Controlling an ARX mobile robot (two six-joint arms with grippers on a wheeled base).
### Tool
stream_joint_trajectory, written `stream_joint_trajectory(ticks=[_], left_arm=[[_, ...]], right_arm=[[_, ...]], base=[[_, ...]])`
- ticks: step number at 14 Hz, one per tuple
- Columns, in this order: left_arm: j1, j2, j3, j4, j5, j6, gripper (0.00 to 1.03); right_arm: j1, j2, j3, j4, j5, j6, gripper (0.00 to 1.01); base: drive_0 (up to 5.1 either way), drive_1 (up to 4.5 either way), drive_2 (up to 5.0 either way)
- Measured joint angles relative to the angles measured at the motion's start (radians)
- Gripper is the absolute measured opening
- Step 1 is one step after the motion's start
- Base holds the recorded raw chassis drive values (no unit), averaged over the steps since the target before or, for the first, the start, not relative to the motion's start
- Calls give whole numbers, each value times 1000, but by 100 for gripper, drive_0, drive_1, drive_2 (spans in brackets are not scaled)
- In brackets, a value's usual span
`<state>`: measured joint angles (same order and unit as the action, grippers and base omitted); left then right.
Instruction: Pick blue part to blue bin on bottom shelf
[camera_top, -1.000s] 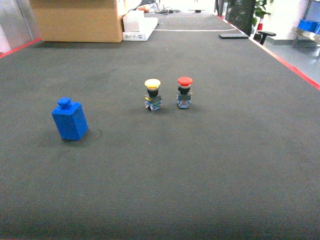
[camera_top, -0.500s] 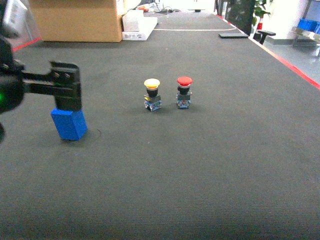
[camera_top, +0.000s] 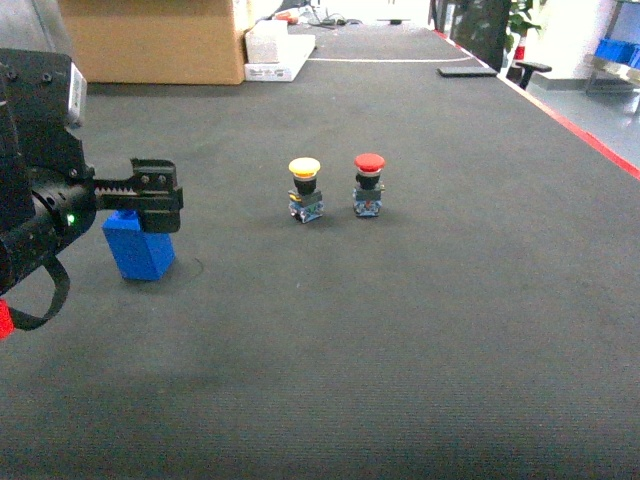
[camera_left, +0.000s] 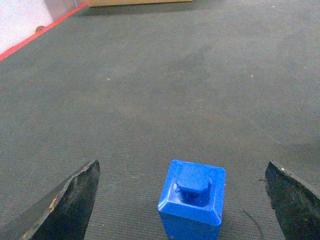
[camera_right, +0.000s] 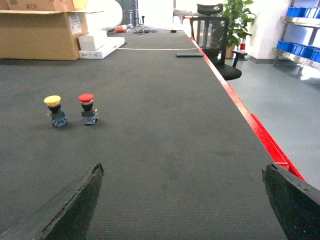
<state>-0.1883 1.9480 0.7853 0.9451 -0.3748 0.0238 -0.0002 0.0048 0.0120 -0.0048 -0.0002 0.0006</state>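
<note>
Now your left gripper (camera_left: 182, 200) is wide open just short of blue block-shaped plastic part with top knob (camera_left: 192, 202); part upright on dark table mat (camera_top: 400, 320), ahead of and below fingertips; move forward and down. Right gripper (camera_right: 182, 200) spread wide, far off.

Warehouse-like workshop: cardboard box (camera_top: 155, 40), steel shelving (camera_right: 303, 37).

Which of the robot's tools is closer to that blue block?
The left tool: it is open near the blue block, which is still ahead of and below the fingertips. The right tool is open over bare mat, far off.
</note>
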Motion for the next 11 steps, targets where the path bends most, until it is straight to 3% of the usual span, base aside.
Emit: stream_joint_trajectory(ticks=[11], left_arm=[[9, 227, 158, -74, -17, -5, 98]], right_arm=[[0, 0, 0, 0, 0, 0, 98]], base=[[0, 0, 0]])
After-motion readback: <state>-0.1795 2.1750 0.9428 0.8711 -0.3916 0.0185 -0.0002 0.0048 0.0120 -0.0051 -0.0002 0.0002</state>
